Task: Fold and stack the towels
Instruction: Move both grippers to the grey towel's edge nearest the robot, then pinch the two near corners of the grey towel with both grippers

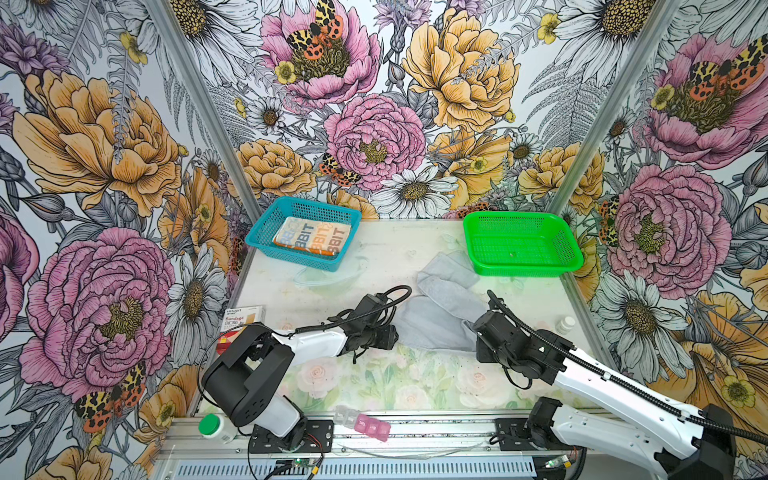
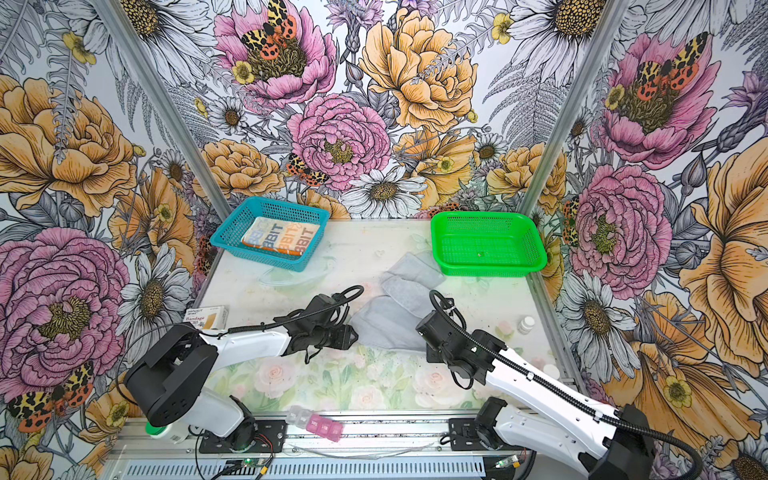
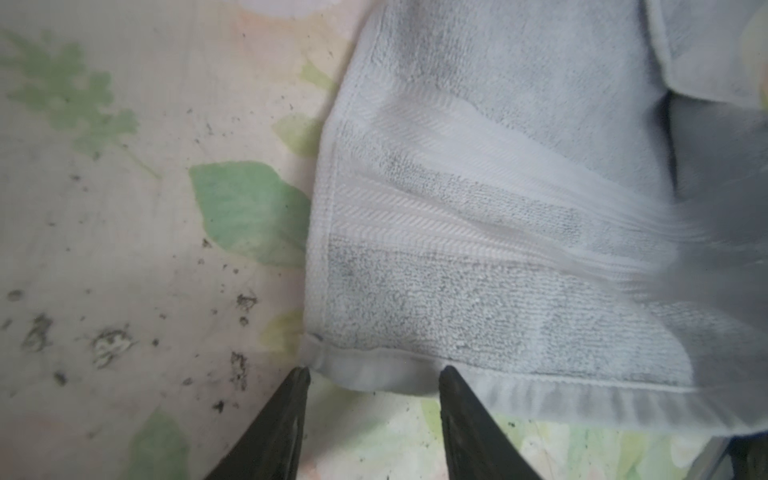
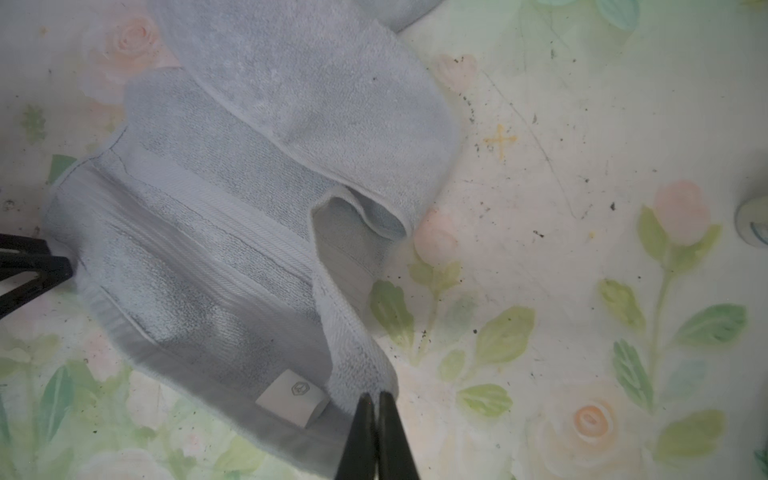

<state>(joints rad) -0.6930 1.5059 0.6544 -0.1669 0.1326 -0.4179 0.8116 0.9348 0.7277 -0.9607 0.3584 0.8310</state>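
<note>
Lower left in a top view, the left arm (image 1: 320, 343) shows a white shell and a black housing (image 1: 245, 382) dotted with holes. Lower right, the right arm (image 1: 606, 388) is white, a black ribbed cable (image 1: 623, 380) alongside. The left gripper (image 3: 376, 372) and right gripper (image 4: 375, 397) have black tapered fingers.

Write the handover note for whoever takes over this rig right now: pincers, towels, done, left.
Left pincer: jaws apart at a hemmed corner of the grey towel.
Right pincer: shut on the grey towel's edge beside its label.
The grey towel lies rumpled on the table between the arms.
Done: the striped RABBIT towel lies folded in the blue basket.
Left: fold the grey towel and stack it; the green basket holds no towel.
</note>
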